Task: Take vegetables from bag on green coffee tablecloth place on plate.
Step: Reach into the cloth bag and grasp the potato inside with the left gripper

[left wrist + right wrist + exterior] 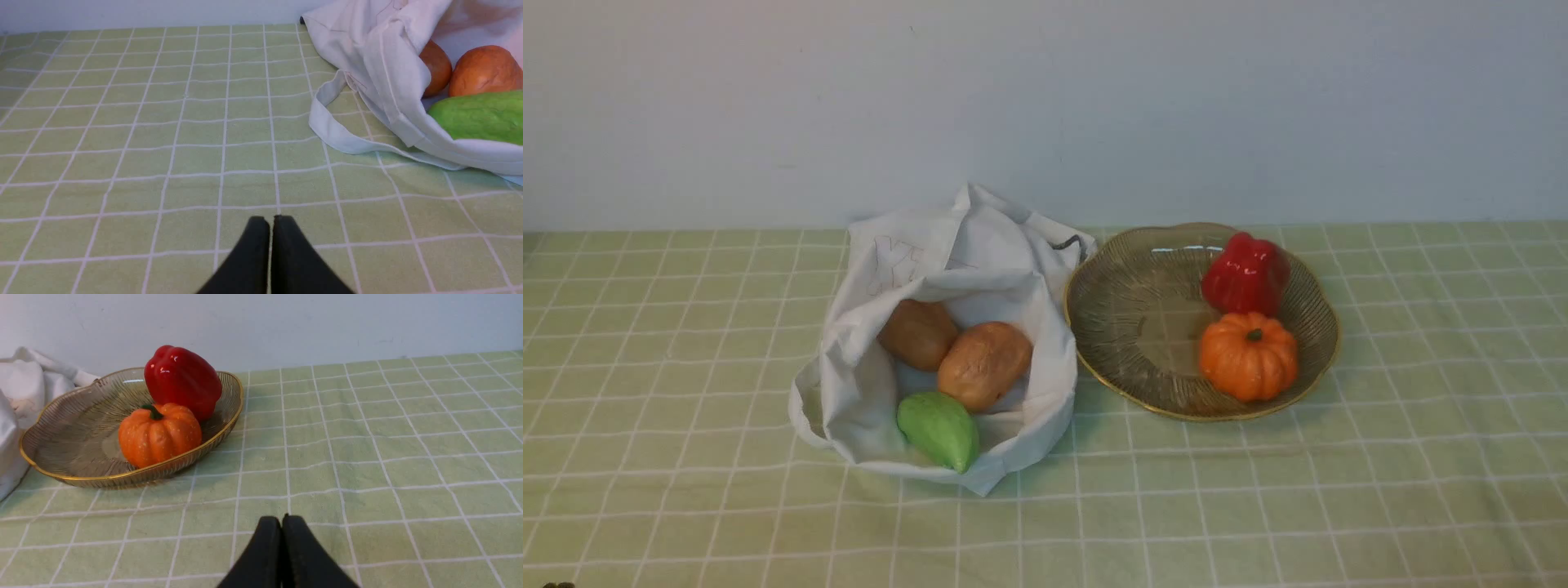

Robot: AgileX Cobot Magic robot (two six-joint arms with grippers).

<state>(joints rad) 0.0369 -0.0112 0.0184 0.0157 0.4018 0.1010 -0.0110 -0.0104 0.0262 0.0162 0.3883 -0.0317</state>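
Observation:
The white cloth bag (1005,269) lies open on the green checked tablecloth (686,343). Inside it are two tan-brown potatoes (984,364) (917,333) and a light green gourd (939,429). The left wrist view shows the bag (367,53), the potatoes (484,70) (437,67) and the gourd (478,116). The brownish ribbed plate (1127,318) with a gold rim stands right of the bag; it also shows in the right wrist view (73,428). My left gripper (271,220) is shut and empty over bare cloth, apart from the bag. My right gripper (282,519) is shut and empty, short of the plate. Neither gripper shows in the front view.
A glossy red pepper (1245,273) and an orange ribbed pumpkin (1248,355) lie in the plate's right half; both also show in the right wrist view, pepper (182,379) and pumpkin (159,433). A pale wall (1045,98) rises behind the table.

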